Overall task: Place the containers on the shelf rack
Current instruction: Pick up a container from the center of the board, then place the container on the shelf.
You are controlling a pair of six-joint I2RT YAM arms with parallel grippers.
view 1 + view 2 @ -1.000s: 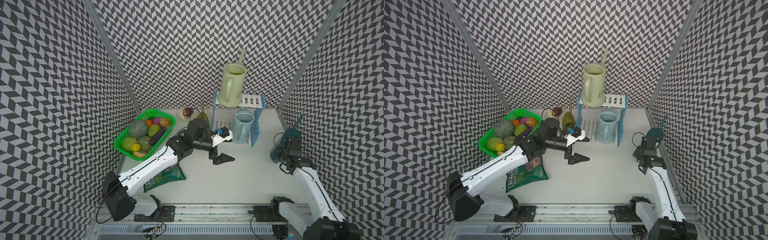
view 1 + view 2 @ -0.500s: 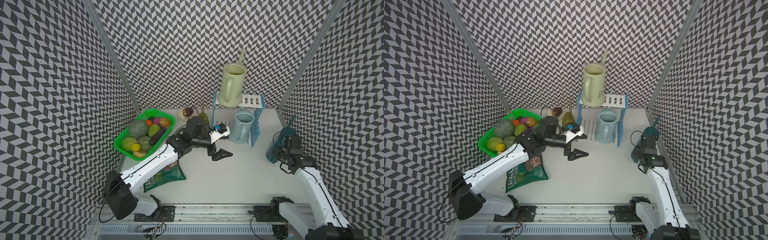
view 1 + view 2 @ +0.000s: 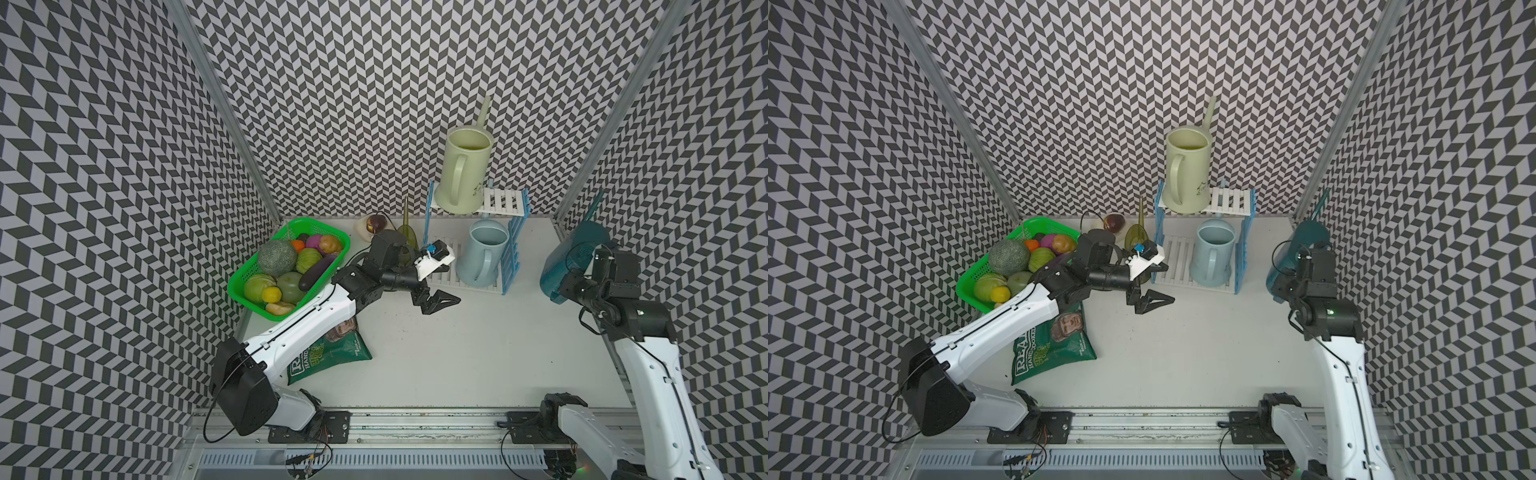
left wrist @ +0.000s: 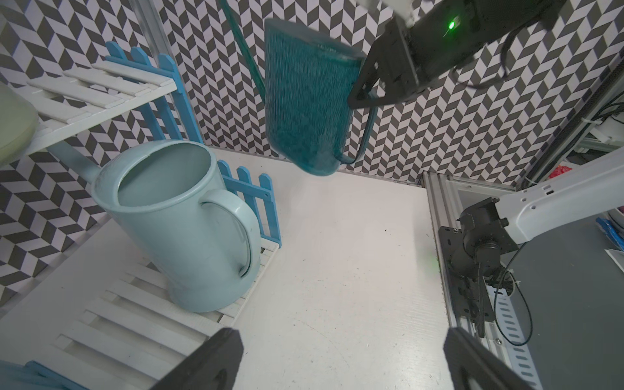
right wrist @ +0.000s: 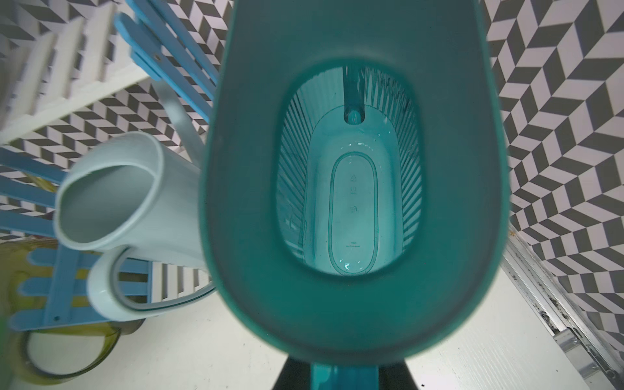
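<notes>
Left wrist view: my right gripper [image 4: 362, 98] is pinching the dark teal can [image 4: 304, 101] by its handle above the right edge of the table [image 4: 337, 253]; my left gripper [image 4: 341, 359] is gaping wide, empty

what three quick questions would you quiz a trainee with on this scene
1. True or false: the cream watering can stands on the top tier of the shelf rack.
2. What does the right gripper hold? A) the teal watering can B) a mug C) nothing
3. Fill in: the pale blue watering can stands on the rack's ____ tier.
Key: 1 true; 2 A; 3 bottom
</notes>
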